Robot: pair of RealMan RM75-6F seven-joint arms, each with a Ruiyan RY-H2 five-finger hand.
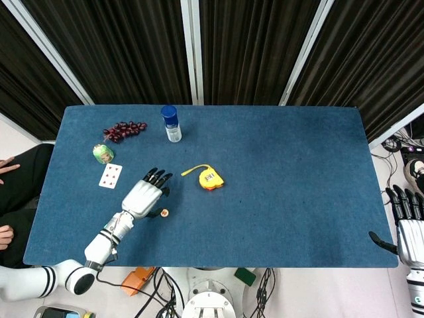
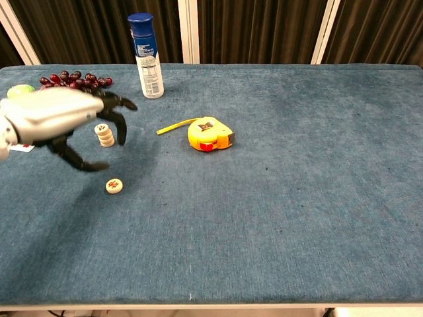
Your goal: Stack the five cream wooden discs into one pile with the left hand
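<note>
A short pile of cream wooden discs (image 2: 103, 135) stands left of centre on the blue table (image 1: 285, 165). In the head view my left hand's fingers hide it. One loose cream disc (image 2: 114, 186) (image 1: 164, 212) lies flat nearer the front edge. My left hand (image 2: 56, 115) (image 1: 142, 197) hovers blurred between pile and loose disc, fingers spread, holding nothing. Its thumb curls down just left of the loose disc. My right hand (image 1: 407, 228) hangs beyond the table's right edge, fingers straight, empty.
A yellow tape measure (image 2: 209, 134) lies right of the pile. A blue-capped bottle (image 2: 145, 56) stands behind it. Dark grapes (image 2: 73, 79), a green object (image 1: 103, 153) and a playing card (image 1: 110, 175) sit at the far left.
</note>
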